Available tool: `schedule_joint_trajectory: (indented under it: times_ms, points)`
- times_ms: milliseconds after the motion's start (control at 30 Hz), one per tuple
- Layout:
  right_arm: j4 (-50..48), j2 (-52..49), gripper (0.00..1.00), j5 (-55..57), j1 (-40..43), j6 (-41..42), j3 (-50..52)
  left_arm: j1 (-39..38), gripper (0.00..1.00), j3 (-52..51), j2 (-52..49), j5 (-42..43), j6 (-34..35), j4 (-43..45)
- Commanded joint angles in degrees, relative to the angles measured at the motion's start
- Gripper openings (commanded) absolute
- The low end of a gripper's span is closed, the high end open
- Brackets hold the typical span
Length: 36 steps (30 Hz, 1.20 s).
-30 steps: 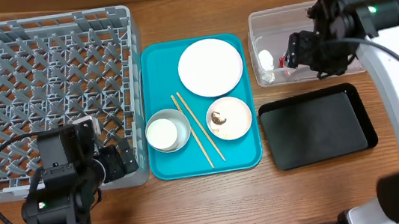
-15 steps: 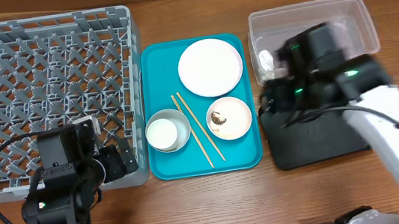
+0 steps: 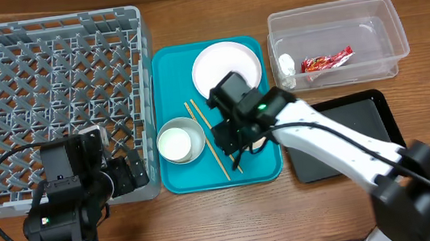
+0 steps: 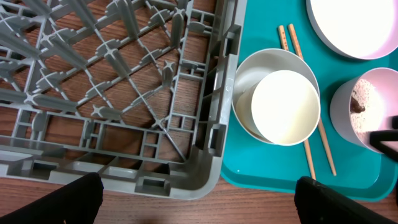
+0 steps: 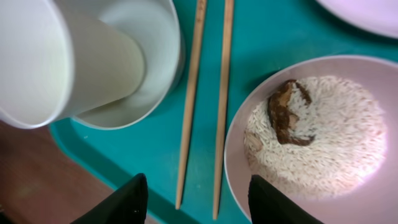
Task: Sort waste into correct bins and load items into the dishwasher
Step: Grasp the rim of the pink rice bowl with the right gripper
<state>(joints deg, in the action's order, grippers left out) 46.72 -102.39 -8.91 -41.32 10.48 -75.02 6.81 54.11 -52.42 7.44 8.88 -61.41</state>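
Note:
My right gripper (image 3: 233, 139) is open and empty, low over the teal tray (image 3: 169, 77). In the right wrist view (image 5: 202, 205) its jaws straddle the near ends of the two chopsticks (image 5: 205, 93) and the left rim of the pink dish (image 5: 379, 78). The dish holds white rice (image 5: 336, 143) and a brown scrap (image 5: 286, 115). A white cup (image 3: 175, 144) lies in the grey bowl (image 3: 192, 128) beside the chopsticks. The white plate (image 3: 224, 61) sits at the tray's back. The red wrapper (image 3: 326, 61) and paper wad (image 3: 286, 65) lie in the clear tub (image 3: 332, 7). My left gripper (image 3: 128, 175) is open and empty by the dish rack's (image 3: 50, 24) near right corner.
The black tray (image 3: 364, 111) lies right of the teal tray, partly under my right arm. In the left wrist view the rack corner (image 4: 205, 180) and the teal tray's edge (image 4: 249, 177) sit between my left fingers, over bare wood.
My right arm has swung from the clear tub to the teal tray and come down over the chopsticks and pink dish. The red wrapper now lies in the tub. The left arm has not moved.

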Motion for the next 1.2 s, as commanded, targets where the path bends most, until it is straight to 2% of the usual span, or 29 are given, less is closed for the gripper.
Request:
schedule_joint_trajectory:
  times_ms: [0,200,600,733,967,1167]
  points:
    - [-1.3,-2.8,0.51,1.6,-0.5,0.2,0.4,0.3,1.00,1.5,0.0,-0.4,0.0,-0.1]
    - [-2.8,-6.3,0.43,1.8,-0.5,0.2,0.4,0.3,1.00,1.5,-0.1,-0.4,0.0,-0.1]
    - [-1.9,-8.7,0.11,1.8,-0.5,0.2,0.4,0.3,1.00,1.5,-0.1,-0.4,0.0,-0.2]
    - [-1.6,-8.7,0.04,1.8,-0.5,0.4,0.4,0.3,1.00,1.5,-0.1,-0.4,0.0,-0.3]
    - [2.9,-8.0,0.04,1.8,-0.5,1.7,-1.8,0.3,1.00,1.5,-0.1,-0.4,0.0,-0.3]
    - [6.6,-2.5,0.04,1.9,0.0,2.7,-7.1,0.3,1.00,1.5,-0.1,-0.4,0.0,-0.3]
